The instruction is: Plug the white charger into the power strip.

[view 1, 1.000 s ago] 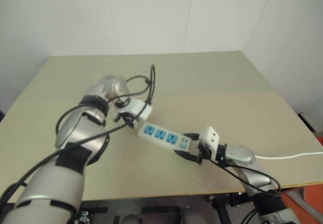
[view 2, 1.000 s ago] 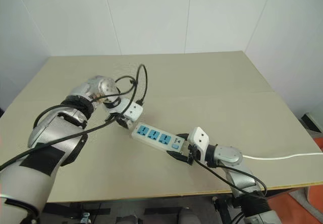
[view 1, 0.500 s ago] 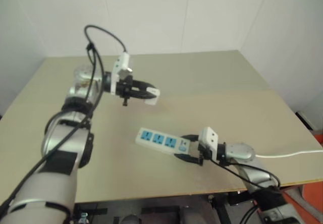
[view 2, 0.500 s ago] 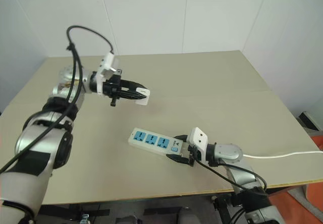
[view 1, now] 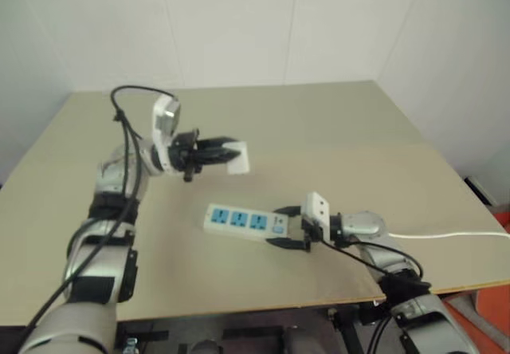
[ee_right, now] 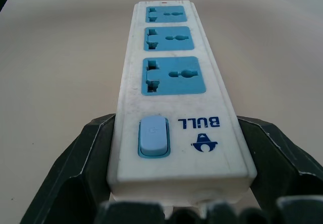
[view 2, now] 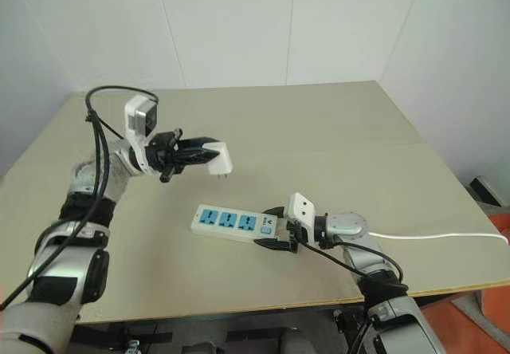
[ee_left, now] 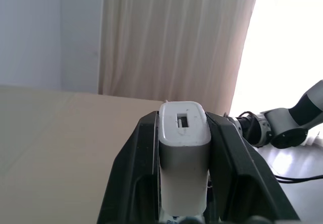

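Note:
The white charger (view 1: 238, 159) hangs above the table, pinched between the black fingers of my left gripper (view 1: 225, 150), which is shut on it and points to the right, roughly level. In the left wrist view the charger (ee_left: 184, 158) stands upright between the two fingers (ee_left: 136, 173). Lower down, the power strip (view 1: 241, 221) lies flat on the tan table (view 1: 335, 139) with its three blue socket faces up. My right gripper (view 1: 287, 227) is shut on the strip's switch end (ee_right: 174, 128), one finger (ee_right: 86, 158) on each long side. The charger is above and behind the strip, apart from it.
The strip's thin white cable (view 1: 454, 234) runs right, off the table's edge. Black cables (view 1: 131, 99) loop over my left arm. White walls stand behind the table. The table's front edge (view 1: 263, 306) is close below the strip.
My left gripper has risen from beside the strip's far end with the charger and turned to point right. The right gripper, holding the strip, has shifted slightly left.

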Tool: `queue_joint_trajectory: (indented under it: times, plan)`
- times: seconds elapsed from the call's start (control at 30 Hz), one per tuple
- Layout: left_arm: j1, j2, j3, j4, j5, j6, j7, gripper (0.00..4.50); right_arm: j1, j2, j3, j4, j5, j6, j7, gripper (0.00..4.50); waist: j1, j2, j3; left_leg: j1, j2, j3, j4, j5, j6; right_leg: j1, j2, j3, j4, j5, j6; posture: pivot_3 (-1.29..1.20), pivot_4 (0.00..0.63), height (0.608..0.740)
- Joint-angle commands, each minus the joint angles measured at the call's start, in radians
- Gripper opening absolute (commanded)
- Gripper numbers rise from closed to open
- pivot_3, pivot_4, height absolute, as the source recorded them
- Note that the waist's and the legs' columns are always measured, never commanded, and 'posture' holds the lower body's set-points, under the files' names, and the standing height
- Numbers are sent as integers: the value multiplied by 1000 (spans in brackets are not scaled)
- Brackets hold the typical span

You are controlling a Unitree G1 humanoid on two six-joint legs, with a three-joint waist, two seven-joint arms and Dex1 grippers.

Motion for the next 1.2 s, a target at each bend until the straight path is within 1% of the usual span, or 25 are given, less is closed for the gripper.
queue_joint_trajectory:
  times: [0.03,0.17,0.33,0.5,0.6,0.87,1.0,1.2]
  plan:
    - [35,8,-38,-94,10,2,-11,999,11,20,51,53,-41,-23,30,3421,0,0,0,1,0,0,0,0,0,0,0,0,0,0,0,0,150,740]
    - [67,27,-110,-114,28,-60,-11,999,2,23,48,69,-28,-26,64,3421,0,0,0,2,1,0,0,0,0,2,1,0,0,0,0,0,150,740]
    - [60,41,-193,-76,27,-129,-11,999,-1,24,49,73,-31,-33,81,3421,1,0,0,2,1,0,-1,0,0,2,1,0,-1,0,0,0,150,740]
    - [59,27,-234,-30,21,-196,-11,999,0,27,49,68,-35,-32,80,3421,2,0,0,2,1,0,-1,0,0,2,1,0,-1,0,0,0,150,740]
    - [80,13,-241,-15,-9,-215,-11,999,5,28,50,60,-37,-32,74,3421,2,0,0,2,1,0,-1,0,0,2,1,0,-1,0,0,0,150,740]
    - [120,-22,-235,8,7,-237,-11,999,19,27,49,45,-38,-31,64,3421,3,0,0,2,1,0,-1,0,0,2,1,1,-1,0,-1,0,150,740]
    - [137,-29,-244,18,17,-289,-11,999,22,26,48,35,-37,-25,64,3421,5,0,-1,2,1,1,-1,0,0,2,1,1,-1,0,-1,0,150,740]
    - [134,-44,-245,49,11,-307,-11,999,25,26,50,29,-40,-24,61,3421,5,0,-1,2,1,0,-2,0,0,2,1,1,-1,0,-1,0,150,740]
